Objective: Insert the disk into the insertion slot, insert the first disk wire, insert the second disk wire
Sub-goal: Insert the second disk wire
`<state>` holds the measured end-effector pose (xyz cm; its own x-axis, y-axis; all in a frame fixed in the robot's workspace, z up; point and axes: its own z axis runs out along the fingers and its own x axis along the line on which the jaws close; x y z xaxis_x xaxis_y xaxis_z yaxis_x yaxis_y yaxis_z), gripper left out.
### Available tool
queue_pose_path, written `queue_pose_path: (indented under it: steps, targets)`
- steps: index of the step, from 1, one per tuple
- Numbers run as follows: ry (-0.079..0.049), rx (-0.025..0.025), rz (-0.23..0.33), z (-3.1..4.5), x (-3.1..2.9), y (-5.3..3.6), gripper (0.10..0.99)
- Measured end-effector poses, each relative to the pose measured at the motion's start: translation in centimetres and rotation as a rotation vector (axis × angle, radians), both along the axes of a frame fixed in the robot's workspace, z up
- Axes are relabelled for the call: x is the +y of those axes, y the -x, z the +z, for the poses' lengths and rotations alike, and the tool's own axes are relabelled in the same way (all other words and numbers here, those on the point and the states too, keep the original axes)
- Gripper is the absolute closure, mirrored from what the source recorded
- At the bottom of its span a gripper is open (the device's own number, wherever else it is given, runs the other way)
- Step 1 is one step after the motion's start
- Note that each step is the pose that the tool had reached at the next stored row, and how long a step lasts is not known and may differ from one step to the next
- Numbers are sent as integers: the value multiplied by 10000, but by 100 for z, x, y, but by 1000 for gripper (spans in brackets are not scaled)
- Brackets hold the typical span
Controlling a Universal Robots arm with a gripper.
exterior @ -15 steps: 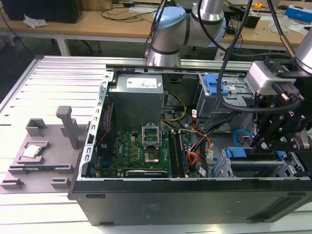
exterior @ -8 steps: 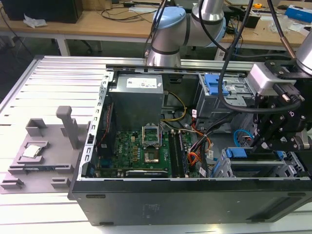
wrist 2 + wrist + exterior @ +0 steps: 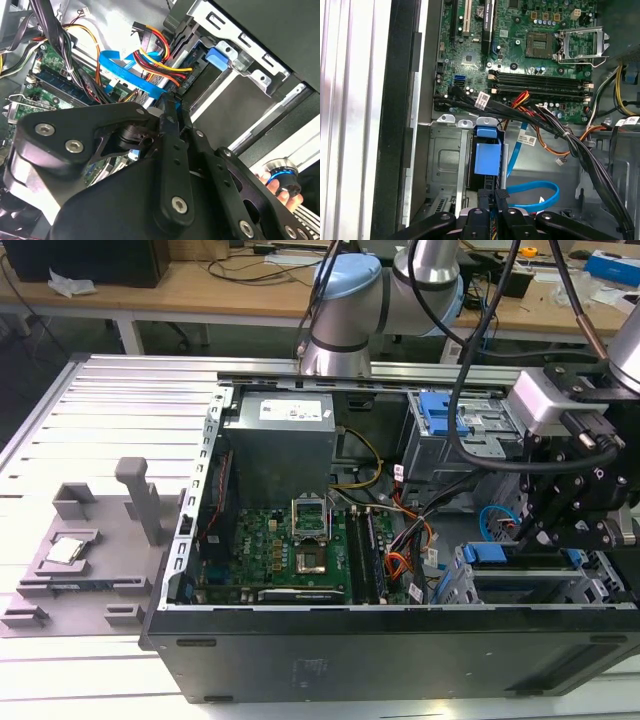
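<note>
Open PC case [image 3: 300, 640] on the slatted table [image 3: 100, 410], side panel off, motherboard [image 3: 285, 550] exposed. Gripper [image 3: 492, 196] is down at the case's front corner on the exterior view's right, right at the drive cage — the insertion slot [image 3: 445, 160]. Disk [image 3: 486, 155] sits in that bay, blue frame end showing. Fingers [image 3: 501, 199] look pressed together on a black cable plug [image 3: 172, 97] — plug nearly at the disk's edge, can't tell if seated. Blue data cable [image 3: 532, 192] loops just beside it; the red-yellow-black power wires [image 3: 160, 60] run to the bay in the second wrist view.
</note>
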<state>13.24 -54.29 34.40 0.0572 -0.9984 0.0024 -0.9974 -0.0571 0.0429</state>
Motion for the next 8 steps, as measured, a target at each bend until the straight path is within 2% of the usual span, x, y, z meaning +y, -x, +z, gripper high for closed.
queue_pose_path:
  steps: [3,4,8]
  targets:
    - [-10,-3,0,7,0,0,922]
    - [-68,-3,0,6,0,0,922]
    - [-108,-2,0,-18,-3,0,922]
